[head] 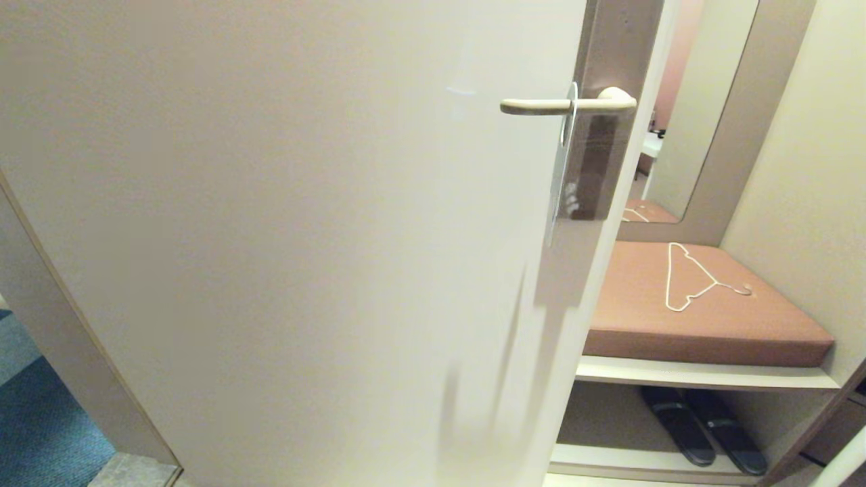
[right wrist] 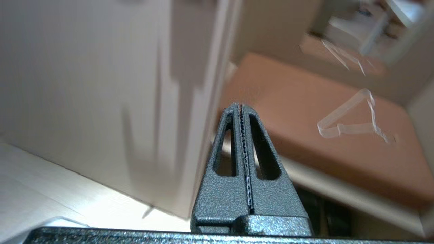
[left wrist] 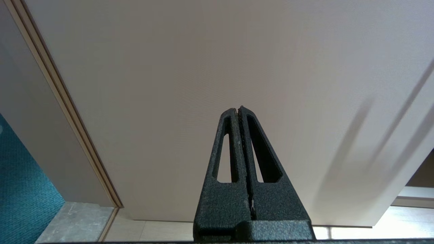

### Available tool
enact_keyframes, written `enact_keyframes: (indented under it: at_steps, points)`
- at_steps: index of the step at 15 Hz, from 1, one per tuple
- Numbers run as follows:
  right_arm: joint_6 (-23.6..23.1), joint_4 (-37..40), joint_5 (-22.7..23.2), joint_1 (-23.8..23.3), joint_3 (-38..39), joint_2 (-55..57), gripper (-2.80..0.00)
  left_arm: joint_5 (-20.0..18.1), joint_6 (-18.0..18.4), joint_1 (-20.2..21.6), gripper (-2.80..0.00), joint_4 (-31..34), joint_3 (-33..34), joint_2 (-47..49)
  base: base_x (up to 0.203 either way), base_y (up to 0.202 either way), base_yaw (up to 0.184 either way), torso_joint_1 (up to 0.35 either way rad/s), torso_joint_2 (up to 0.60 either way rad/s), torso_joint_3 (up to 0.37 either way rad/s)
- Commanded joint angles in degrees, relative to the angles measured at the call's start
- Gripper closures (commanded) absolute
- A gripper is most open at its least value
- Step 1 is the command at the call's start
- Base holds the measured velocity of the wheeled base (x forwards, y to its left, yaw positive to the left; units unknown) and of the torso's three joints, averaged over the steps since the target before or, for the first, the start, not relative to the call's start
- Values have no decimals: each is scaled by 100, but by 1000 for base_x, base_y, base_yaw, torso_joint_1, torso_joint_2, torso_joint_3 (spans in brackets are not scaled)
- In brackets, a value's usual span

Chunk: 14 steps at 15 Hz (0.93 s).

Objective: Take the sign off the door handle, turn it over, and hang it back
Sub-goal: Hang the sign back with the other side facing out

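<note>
The cream door handle (head: 541,105) sticks out level from a brownish-grey plate (head: 602,162) on the pale door (head: 304,237). The sign (head: 560,177) hangs from the handle and shows nearly edge-on as a thin pale strip; I cannot read either face. Neither gripper shows in the head view. My left gripper (left wrist: 238,109) is shut and empty, pointing at the lower face of the door (left wrist: 203,67). My right gripper (right wrist: 240,105) is shut and empty, low near the door's free edge (right wrist: 206,118).
To the right of the door is a brown cushioned bench (head: 643,325) with a thin white wire clothes hanger (head: 687,277) on it. Dark slippers (head: 703,429) lie under it and a mirror (head: 683,101) stands behind. Blue carpet (head: 40,419) and the door frame (head: 61,325) are at left.
</note>
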Motion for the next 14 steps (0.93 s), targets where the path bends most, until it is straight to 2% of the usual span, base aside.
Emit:
enact_keyframes:
  at_steps: [1, 3, 9, 14]
  points:
    - [-13, 6, 184, 219, -910, 1209, 0, 0, 0, 2, 0, -7, 0, 7, 0, 0, 0, 0, 0, 0]
    - [-15, 7, 258, 775, -1414, 1651, 0, 0, 0, 2, 0, 2, 0, 7, 0, 0, 0, 0, 0, 0]
    - [185, -53, 313, 2721, -2144, 2548, 0, 0, 0, 2, 0, -5, 0, 7, 0, 0, 0, 0, 0, 0]
    - [408, -778, 262, 3262, -2808, 3780, 0, 0, 0, 2, 0, 2, 0, 7, 0, 0, 0, 0, 0, 0]
